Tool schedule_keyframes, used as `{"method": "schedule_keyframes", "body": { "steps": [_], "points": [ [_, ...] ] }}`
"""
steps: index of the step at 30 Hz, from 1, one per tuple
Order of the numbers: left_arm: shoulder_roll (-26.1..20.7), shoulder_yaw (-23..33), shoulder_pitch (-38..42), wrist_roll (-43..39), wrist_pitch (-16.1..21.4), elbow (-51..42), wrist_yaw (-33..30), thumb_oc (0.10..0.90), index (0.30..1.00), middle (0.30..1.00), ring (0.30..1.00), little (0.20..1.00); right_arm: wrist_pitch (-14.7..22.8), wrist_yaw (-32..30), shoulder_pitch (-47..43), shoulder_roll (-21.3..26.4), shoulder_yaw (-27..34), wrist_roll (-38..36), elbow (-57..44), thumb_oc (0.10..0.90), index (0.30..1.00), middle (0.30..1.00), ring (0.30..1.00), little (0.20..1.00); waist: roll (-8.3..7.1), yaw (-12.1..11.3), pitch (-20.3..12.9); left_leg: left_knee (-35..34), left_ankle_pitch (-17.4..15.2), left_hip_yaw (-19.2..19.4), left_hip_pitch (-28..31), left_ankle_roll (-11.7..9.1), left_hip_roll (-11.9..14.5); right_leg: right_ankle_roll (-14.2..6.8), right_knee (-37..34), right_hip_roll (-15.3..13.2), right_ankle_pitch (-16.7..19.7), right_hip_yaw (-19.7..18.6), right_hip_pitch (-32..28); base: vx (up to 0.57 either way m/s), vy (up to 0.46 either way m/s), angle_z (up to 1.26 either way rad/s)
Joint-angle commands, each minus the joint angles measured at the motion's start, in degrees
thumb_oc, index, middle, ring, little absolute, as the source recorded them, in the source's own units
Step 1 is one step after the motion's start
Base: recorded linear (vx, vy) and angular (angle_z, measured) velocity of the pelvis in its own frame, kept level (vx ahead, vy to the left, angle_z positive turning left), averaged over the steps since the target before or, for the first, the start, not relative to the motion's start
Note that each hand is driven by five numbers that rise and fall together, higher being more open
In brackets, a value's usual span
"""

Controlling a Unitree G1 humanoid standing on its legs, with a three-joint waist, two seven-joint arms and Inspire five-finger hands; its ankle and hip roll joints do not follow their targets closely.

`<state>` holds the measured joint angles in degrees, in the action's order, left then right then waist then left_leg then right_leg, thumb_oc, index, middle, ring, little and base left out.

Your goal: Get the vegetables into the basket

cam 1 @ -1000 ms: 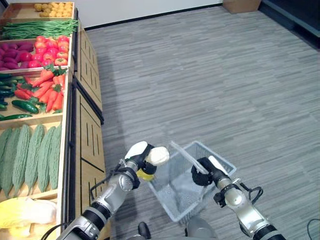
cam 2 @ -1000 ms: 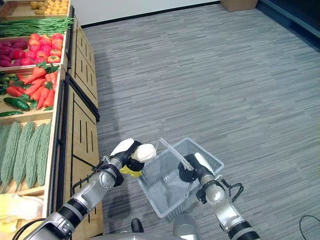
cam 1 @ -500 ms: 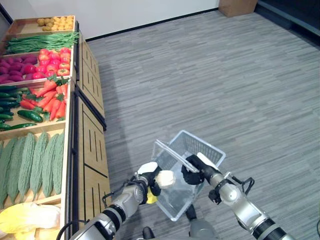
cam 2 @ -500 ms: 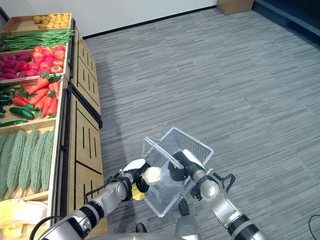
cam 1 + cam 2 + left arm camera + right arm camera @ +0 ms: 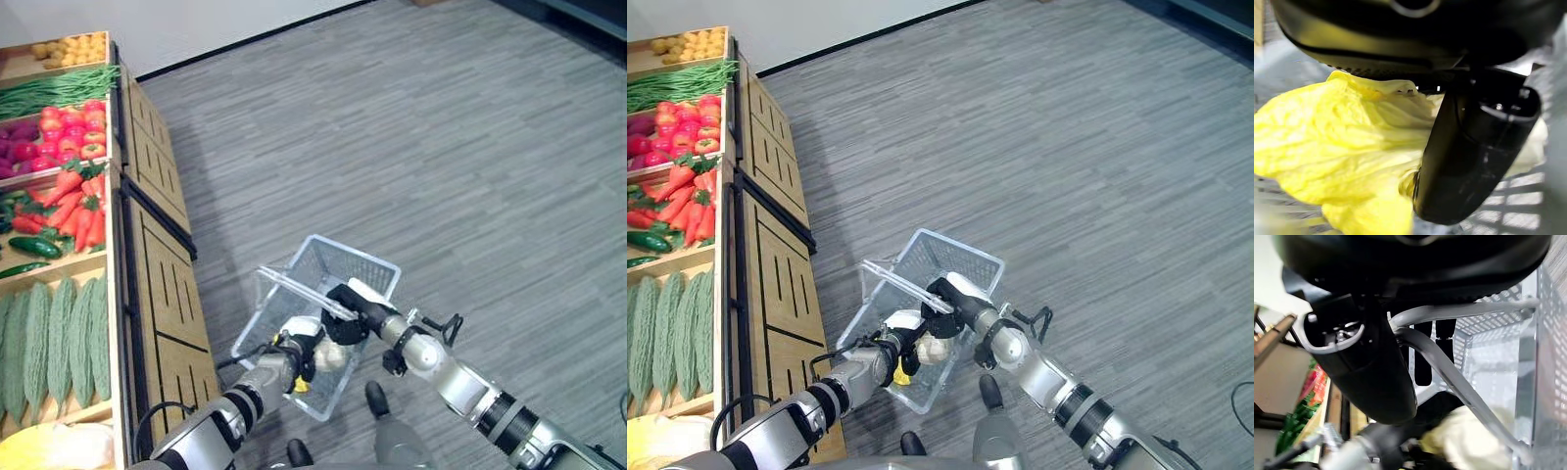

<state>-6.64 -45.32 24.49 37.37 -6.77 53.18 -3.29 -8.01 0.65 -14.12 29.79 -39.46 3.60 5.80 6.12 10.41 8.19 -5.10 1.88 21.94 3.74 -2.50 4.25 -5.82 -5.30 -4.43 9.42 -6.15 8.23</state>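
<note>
Your left hand (image 5: pixel 299 350) is curled round the cabbage (image 5: pixel 1347 147), holding it inside the basket (image 5: pixel 367 266). Your right hand (image 5: pixel 345 318) is closed on the basket's handle (image 5: pixel 1449 377). The leafy head likely handles light, soft and bruisable; hold its firmer pale base.
</note>
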Motion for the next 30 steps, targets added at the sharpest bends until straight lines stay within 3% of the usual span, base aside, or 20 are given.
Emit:
{"method": "schedule_keyframes", "body": {
  "steps": [1, 10, 30],
  "points": [
    [0.2, -1.0, 5.8, 1.8, 1.3, 3.8, -1.9, 0.9, 1.0, 1.0, 1.0, 1.0, 8.6, -2.3, -8.5, -5.3, 2.4, -2.3, -10.1, 0.4, 0.3, 0.3, 0.3, 0.3, -2.22, 0.2, -1.6, 0.1, 2.6, -1.1, 0.2, -5.7, 4.7, -5.5, 0.8, -6.1, -4.0, 0.3, -5.3, 0.0, 0.0, 0.0],
    [0.0, -0.7, 4.5, 1.6, 1.5, 4.1, -1.7, 0.9, 1.0, 1.0, 1.0, 1.0, 8.4, -1.5, -9.0, -5.4, 1.3, -1.4, -8.9, 0.4, 0.3, 0.3, 0.3, 0.3, -2.68, -0.8, -1.8, 0.1, 3.0, -1.7, 0.1, -6.1, 5.5, -5.2, 0.8, -5.8, -4.6, 1.9, -6.3, 0.0, -0.009, 0.0],
    [0.3, -1.0, 4.0, 1.7, 1.7, 4.7, -0.8, 0.9, 1.0, 1.0, 1.0, 1.0, 9.1, -0.6, -7.2, -5.0, 1.9, -5.2, -9.6, 0.4, 0.3, 0.3, 0.3, 0.3, -2.74, -0.7, -1.5, 0.1, 1.9, -2.4, 1.3, -5.5, 4.4, -5.0, 0.9, -6.4, -5.2, 2.2, -7.6, 0.01, 0.003, 0.02]
  ]
}}
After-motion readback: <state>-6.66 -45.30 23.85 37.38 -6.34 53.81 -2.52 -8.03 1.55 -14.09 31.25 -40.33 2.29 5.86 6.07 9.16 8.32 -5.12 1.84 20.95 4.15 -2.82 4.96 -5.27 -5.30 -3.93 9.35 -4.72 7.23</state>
